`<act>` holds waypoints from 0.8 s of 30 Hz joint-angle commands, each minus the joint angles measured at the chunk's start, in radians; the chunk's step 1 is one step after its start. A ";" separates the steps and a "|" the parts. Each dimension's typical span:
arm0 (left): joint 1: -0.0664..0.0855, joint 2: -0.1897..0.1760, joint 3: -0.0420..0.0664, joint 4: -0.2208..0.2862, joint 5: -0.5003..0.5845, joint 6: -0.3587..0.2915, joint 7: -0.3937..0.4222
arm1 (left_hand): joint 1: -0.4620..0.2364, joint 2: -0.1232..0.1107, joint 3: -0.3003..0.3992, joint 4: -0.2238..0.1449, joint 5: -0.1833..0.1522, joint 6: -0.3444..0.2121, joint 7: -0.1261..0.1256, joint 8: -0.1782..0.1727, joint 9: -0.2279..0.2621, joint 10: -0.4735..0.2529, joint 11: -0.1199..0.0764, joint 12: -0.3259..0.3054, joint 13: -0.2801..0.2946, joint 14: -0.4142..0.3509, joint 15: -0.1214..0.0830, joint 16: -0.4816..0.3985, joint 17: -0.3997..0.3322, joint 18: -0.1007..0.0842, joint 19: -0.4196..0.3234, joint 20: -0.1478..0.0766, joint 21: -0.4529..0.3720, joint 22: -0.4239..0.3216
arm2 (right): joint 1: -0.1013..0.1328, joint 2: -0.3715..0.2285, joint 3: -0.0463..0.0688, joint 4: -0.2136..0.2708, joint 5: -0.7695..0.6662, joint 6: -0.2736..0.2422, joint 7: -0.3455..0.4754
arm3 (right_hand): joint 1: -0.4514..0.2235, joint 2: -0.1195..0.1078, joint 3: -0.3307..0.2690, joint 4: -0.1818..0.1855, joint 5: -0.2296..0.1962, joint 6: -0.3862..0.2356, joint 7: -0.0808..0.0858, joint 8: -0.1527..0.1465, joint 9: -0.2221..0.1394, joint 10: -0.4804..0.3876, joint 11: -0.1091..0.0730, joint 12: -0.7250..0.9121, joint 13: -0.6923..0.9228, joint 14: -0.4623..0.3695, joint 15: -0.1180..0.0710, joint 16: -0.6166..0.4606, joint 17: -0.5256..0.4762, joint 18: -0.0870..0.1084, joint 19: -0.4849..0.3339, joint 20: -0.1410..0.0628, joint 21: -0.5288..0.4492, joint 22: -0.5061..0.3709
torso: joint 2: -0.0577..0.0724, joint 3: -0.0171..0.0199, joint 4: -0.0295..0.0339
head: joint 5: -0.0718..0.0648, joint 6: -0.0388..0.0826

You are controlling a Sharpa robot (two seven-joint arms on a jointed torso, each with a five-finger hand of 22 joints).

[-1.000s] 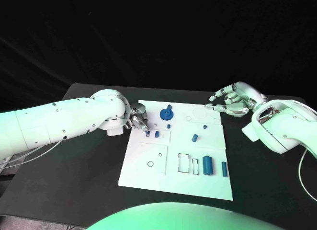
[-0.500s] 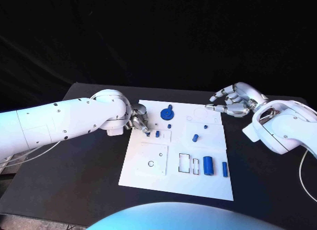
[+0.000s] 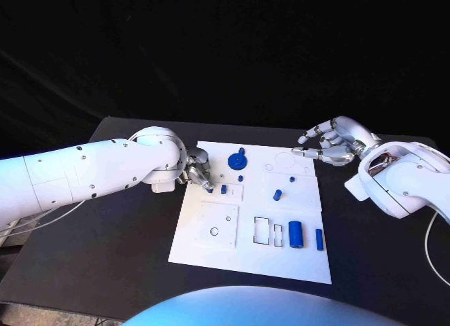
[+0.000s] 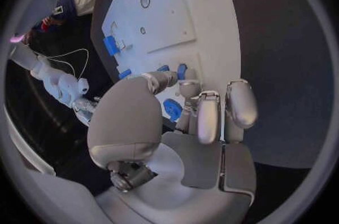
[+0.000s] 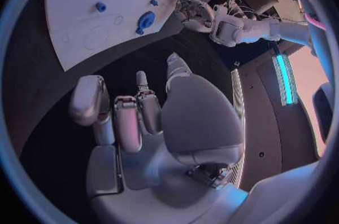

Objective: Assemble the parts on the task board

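Note:
The white task board [image 3: 247,252] lies mid-table. My left hand [image 3: 198,172] reaches over its left edge, fingers curled down beside a small blue part [image 3: 211,189], with a blue peg [image 3: 223,189] standing just right of it. In the left wrist view the fingertips [image 4: 189,87] sit against these two parts [image 4: 163,68], [image 4: 181,70]; a grip cannot be made out. A round blue gear [image 3: 237,161] stands near the far edge. My right hand [image 3: 330,144] hovers off the board's far right corner, fingers apart and holding nothing.
A small peg [image 3: 240,178], a slanted piece [image 3: 277,195] and a tiny stud [image 3: 291,180] stand mid-board. A large blue cylinder [image 3: 296,234] and a thinner one [image 3: 318,239] lie by rectangular slots [image 3: 262,231]. Bare black table [image 3: 107,238] surrounds the board.

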 commanded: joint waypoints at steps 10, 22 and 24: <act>-0.003 0.003 -0.002 0.001 -0.005 0.022 0.003 | -0.004 0.005 0.204 -0.195 0.005 0.008 -0.002 0.003 0.000 0.007 0.000 0.005 0.001 0.049 -0.006 0.004 0.027 -0.014 0.007 0.001 0.005 0.001 | -0.001 0.000 0.000 0.001 -0.007 0.009 0.007 | -0.007 0.006 -0.007 0.002 0.005 -0.002 -0.002 0.007 0.002 -0.001 -0.002 -0.004 0.072 0.062 -0.002 -0.005 0.048 0.013 0.002 -0.003 -0.006 -0.001 | 0.000 -0.0001 0.0004 | -0.002 0.000; -0.003 0.009 -0.004 -0.006 0.007 0.034 0.002 | -0.049 -0.005 0.200 -0.185 0.004 0.021 -0.011 0.012 0.007 0.028 -0.005 0.013 0.022 0.050 -0.008 0.004 0.027 -0.015 0.006 0.000 0.006 0.004 | -0.001 -0.001 0.000 0.002 -0.006 0.008 0.007 | -0.007 0.006 -0.007 0.002 0.005 -0.002 -0.002 0.007 0.002 -0.001 -0.002 -0.004 0.072 0.062 -0.002 -0.005 0.048 0.013 0.002 -0.003 -0.006 -0.001 | 0.001 -0.0008 0.0000 | -0.004 -0.003; -0.003 0.010 -0.004 -0.007 0.008 0.033 0.002 | -0.066 -0.008 0.191 -0.176 0.000 0.023 -0.014 0.015 0.010 0.031 -0.008 0.014 0.023 0.050 -0.010 0.004 0.027 -0.015 0.007 -0.002 0.006 0.005 | -0.001 -0.002 0.000 0.002 -0.006 0.008 0.006 | -0.007 0.006 -0.007 0.002 0.005 -0.002 -0.002 0.007 0.002 -0.001 -0.002 -0.004 0.072 0.062 -0.002 -0.005 0.048 0.013 0.002 -0.003 -0.006 -0.001 | 0.001 -0.0006 -0.0001 | -0.004 -0.002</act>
